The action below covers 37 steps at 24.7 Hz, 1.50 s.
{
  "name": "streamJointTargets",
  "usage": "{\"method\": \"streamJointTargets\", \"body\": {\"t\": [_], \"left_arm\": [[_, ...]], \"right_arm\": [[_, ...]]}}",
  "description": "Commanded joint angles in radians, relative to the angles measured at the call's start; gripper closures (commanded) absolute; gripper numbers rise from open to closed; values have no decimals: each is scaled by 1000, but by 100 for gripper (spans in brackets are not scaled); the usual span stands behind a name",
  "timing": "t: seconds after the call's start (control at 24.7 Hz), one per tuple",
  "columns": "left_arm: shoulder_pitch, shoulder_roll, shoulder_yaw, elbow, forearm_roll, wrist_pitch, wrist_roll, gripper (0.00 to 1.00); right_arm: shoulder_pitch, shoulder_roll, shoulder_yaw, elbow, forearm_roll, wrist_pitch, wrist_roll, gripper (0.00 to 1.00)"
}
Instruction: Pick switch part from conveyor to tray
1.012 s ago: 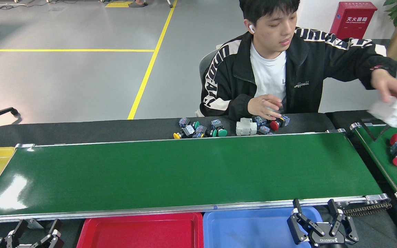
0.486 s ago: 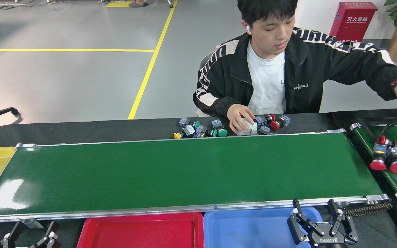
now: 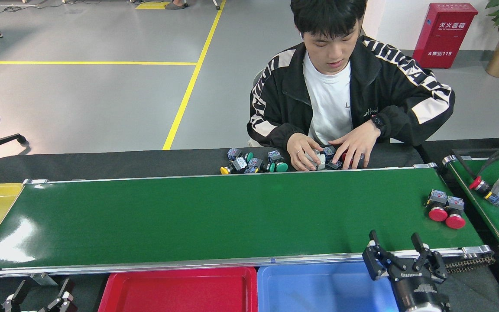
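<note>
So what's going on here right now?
Two red switch parts sit at the right end of the conveyor, nothing touching them. The right gripper hovers open over the belt's near rail, short of the parts. The left gripper sits low at the bottom left, open. The red tray and blue tray below the belt hold nothing visible. Across the belt, a person's hands sort more parts on the black table.
</note>
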Motion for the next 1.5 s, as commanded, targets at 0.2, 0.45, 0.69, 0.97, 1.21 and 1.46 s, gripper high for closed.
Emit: {"method": "streamJointTargets", "body": {"t": [0.2,0.45,0.69,0.97,1.21,1.46], "left_arm": [[-4,10,0,-11,2,-5,3,0],[-4,10,0,-6,2,-5,3,0],[-3,10,-12,-3,-1,-7,3,0],[-6,10,-15,-4,-1,-7,3,0],[-12,10,-30,-4,-1,-5,3,0],[-12,9,-30,-4,-1,-5,3,0]], "right_arm": [[-81,-63,-7,82,-6,73,80,1],[-87,-61,-9,99,-9,71,75,1],[-130,-61,-9,153,-9,73,73,0],[-184,-38,-1,214,-9,73,70,1],[-237,-6,4,280,-7,73,72,1],[-308,22,48,363,-6,73,72,1]]}}
